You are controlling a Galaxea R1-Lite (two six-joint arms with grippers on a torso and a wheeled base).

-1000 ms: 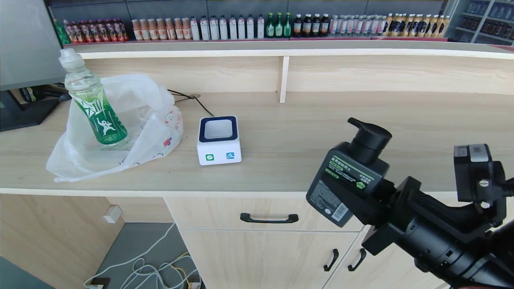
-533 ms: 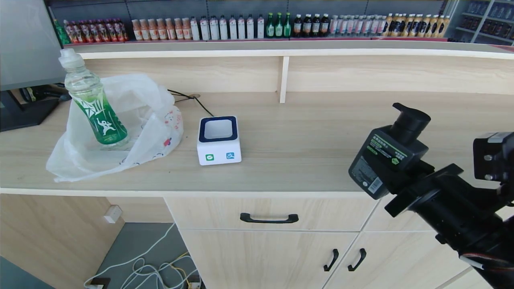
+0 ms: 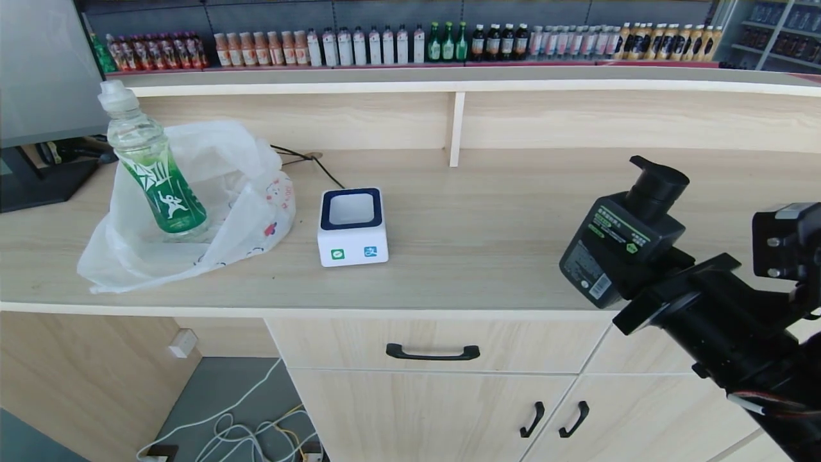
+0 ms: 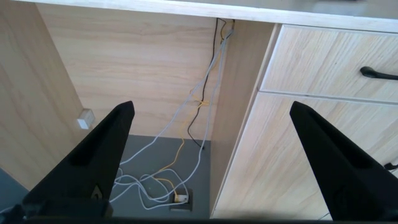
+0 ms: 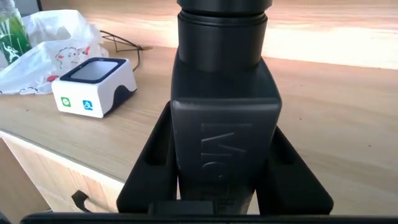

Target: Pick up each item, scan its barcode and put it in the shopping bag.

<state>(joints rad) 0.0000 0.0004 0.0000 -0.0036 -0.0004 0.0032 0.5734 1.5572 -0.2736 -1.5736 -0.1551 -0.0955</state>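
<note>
We have the black, square-shouldered plastic pump bottle (image 3: 619, 247) at the right of the head view, tilted and raised above the front edge of the pale wooden desk (image 3: 487, 212). The right pincer (image 5: 222, 183) pinches it by two opposite flat sides, low on the body. That looks to us the right place to hold it: the walls seem stiff, so they should not give. The plastic looks smooth, though, and if the bottle is full it is probably heavy enough to slide when tipped. The pump head looks the weakest part, so we would not grip there. The barcode sits near the bottom of the label face and would have to be turned toward the white cube scanner with a dark-blue-framed window (image 3: 352, 226), centre-left. The translucent white plastic shopping bag (image 3: 218, 192), left of the scanner, already holds a clear green-labelled drink bottle (image 3: 154, 173). The left pincer (image 4: 208, 177) is spread and holds nothing, facing the cupboard front.
</note>
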